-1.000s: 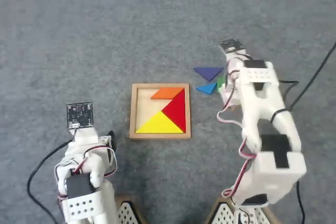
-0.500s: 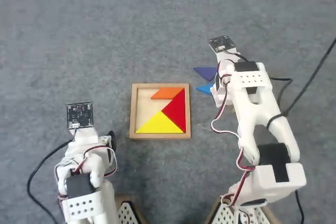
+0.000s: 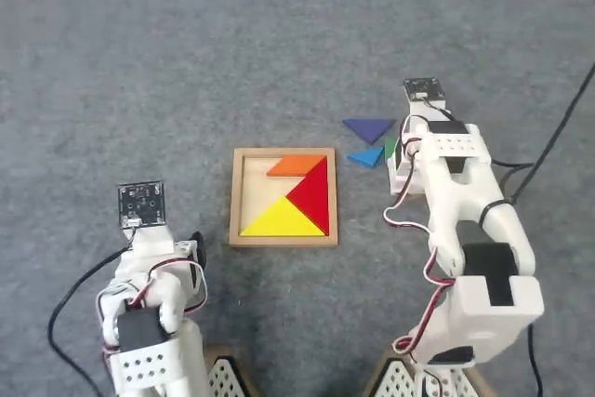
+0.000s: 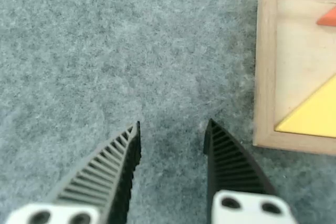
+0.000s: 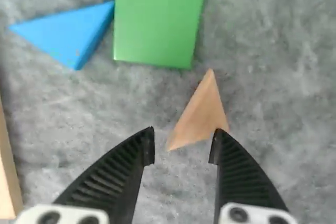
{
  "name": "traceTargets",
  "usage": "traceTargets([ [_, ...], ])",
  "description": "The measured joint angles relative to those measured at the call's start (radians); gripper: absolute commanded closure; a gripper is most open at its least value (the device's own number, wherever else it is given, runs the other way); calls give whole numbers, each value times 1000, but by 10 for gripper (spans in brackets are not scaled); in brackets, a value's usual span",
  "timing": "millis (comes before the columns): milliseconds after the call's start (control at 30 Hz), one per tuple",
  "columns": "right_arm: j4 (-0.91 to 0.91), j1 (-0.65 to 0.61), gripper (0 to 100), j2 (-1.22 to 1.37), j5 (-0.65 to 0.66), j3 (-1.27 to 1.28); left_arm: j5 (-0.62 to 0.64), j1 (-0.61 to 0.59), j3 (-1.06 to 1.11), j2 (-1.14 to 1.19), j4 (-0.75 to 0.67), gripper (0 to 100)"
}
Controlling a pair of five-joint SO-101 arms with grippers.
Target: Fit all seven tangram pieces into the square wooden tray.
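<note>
The right end effector (image 5: 182, 139) hangs open over a tan triangle (image 5: 200, 113) beside the green square (image 5: 157, 20). The left end effector (image 4: 172, 129) sits open above the tabletop (image 4: 79, 51) near the tray (image 4: 265, 61).

You're working in bright, even, diffuse light. The grey tabletop (image 3: 139, 72) reads matte and uniformly lit. Just ahead of the right end effector (image 5: 182, 131), the green square (image 5: 157, 19) and tan triangle (image 5: 198, 114) cast only thin, soft-edged shadows.
</note>
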Motion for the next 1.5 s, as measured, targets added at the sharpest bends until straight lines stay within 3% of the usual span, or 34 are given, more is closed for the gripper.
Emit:
traceTargets([
  [200, -2, 6, 990, 14, -12, -14, 0, 0, 0, 0, 0, 814],
  [600, -3, 6, 990, 26, -14, -14, 0, 0, 0, 0, 0, 814],
  [1067, 9, -18, 988, -178, -17, 84, 0, 0, 0, 0, 0, 814],
  [1167, 9, -26, 957, -178, -17, 84, 0, 0, 0, 0, 0, 814],
  [1333, 9, -57, 801, -178, -72, 84, 0, 0, 0, 0, 0, 814],
  [1500, 9, -83, 831, -178, -250, 84, 0, 0, 0, 0, 0, 814],
])
